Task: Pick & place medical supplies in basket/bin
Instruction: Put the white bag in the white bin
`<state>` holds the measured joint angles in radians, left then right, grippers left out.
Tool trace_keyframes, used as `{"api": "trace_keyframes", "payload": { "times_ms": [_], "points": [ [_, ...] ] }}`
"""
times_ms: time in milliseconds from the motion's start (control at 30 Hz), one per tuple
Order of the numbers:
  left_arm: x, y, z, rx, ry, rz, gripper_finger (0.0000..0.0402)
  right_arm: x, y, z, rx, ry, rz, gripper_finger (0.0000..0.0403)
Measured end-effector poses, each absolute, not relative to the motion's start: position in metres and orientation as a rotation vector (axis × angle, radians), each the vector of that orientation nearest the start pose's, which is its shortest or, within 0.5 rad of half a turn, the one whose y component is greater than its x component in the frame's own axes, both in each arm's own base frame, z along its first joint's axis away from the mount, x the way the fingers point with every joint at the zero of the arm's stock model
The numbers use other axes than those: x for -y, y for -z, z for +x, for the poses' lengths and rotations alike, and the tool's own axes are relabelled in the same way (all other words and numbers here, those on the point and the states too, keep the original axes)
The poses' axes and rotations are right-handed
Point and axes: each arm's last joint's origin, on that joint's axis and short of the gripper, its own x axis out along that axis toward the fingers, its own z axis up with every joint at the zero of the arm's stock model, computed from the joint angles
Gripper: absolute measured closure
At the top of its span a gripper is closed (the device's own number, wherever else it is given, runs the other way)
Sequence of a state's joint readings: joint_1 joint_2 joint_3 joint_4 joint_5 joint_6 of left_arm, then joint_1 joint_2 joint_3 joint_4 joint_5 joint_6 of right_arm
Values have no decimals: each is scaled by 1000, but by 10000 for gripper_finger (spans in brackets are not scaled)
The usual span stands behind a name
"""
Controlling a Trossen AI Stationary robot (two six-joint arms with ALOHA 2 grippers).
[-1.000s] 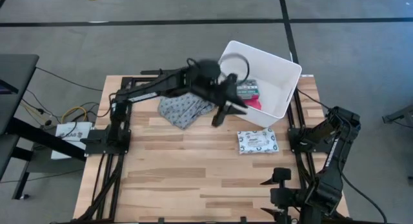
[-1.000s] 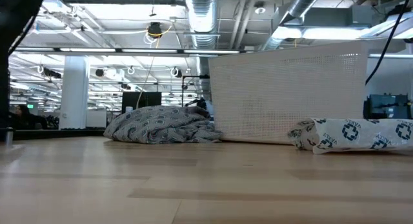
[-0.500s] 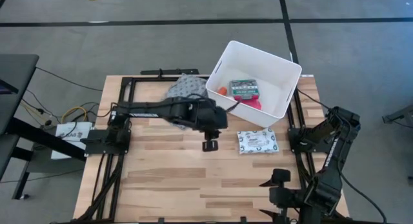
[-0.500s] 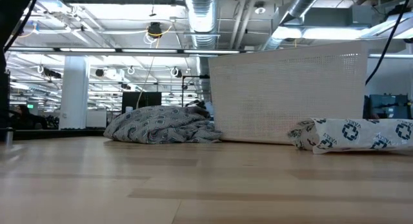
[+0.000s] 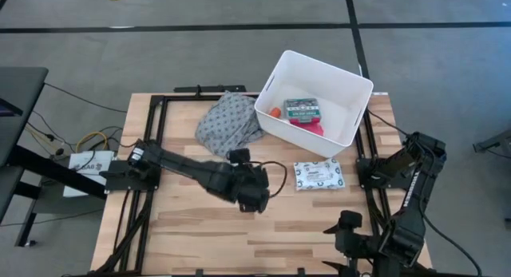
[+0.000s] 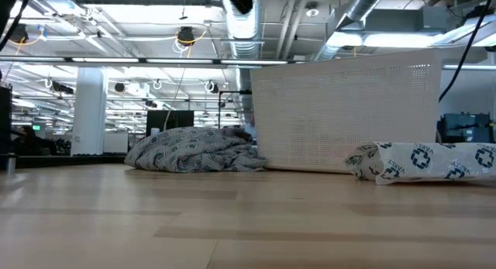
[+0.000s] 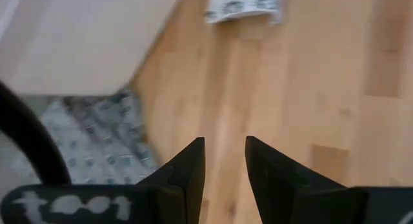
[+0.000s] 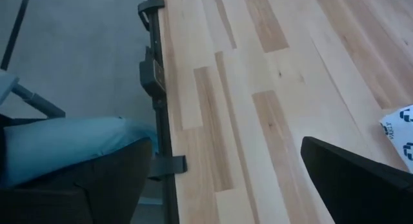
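Left gripper (image 5: 254,199): over bare wood at the centre of the high view, below the cloth; fingers (image 7: 187,175) set narrowly apart with a slim gap, holding nothing.
Right gripper (image 5: 342,223): parked at the lower right of the high view near the table's edge; fingers spread wide, nothing between them.
White tub (image 5: 349,79): upper right of the high view, angled, its far corner reaching the table's edge.
In the tub: green first-aid box (image 5: 303,110), orange tube (image 5: 275,112) just beside it, pink disc (image 5: 314,127) partly under the box.
White patterned soft pack (image 5: 318,175): flat on the wood just below the tub, near it but apart, right of the left gripper.
Grey dotted cloth (image 5: 227,123): bunched against the tub's left wall.
Open room: the lower left and lower centre of the table (image 5: 192,229) are bare wood out to the edges.
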<state>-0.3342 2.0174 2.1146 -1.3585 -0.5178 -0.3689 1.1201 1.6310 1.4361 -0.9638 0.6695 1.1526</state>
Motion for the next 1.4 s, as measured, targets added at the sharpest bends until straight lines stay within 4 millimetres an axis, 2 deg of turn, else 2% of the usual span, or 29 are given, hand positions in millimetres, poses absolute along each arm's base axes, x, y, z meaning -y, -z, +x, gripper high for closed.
{"api": "trace_keyframes", "payload": {
  "times_ms": [133, 267, 400, 500, 600, 700, 833, 1033, 1167, 1400],
  "points": [
    [132, -301, 379, -1070, -497, 243, 299, -285, -295, 156, -810, 56, 187, 10],
    [143, -254, 382, -1026, -506, 203, 299, -285, -295, 155, -811, 53, 186, 10],
    [150, -212, 403, -852, -322, 70, 299, -285, -295, 156, -804, 36, 131, 10],
    [148, -193, 416, -663, -151, 2, 299, -285, -295, 156, -800, 30, 106, 10],
    [137, -187, 423, -474, -60, -54, 299, -283, -295, 158, -800, 31, 95, 10],
    [124, -179, 428, -370, -34, -105, 299, -282, -295, 160, -800, 37, 96, 10],
    [106, -163, 436, -365, -48, -151, 296, -280, -295, 163, -804, 47, 94, 10],
    [91, -124, 450, -363, -35, -213, 277, -278, -294, 165, -815, 54, 97, 10],
    [82, -120, 463, -311, -99, -211, 263, -279, -295, 165, -815, 53, 99, 10],
    [73, -124, 475, -293, -75, -208, 251, -278, -294, 165, -820, 54, 92, 10]
  ]
}}
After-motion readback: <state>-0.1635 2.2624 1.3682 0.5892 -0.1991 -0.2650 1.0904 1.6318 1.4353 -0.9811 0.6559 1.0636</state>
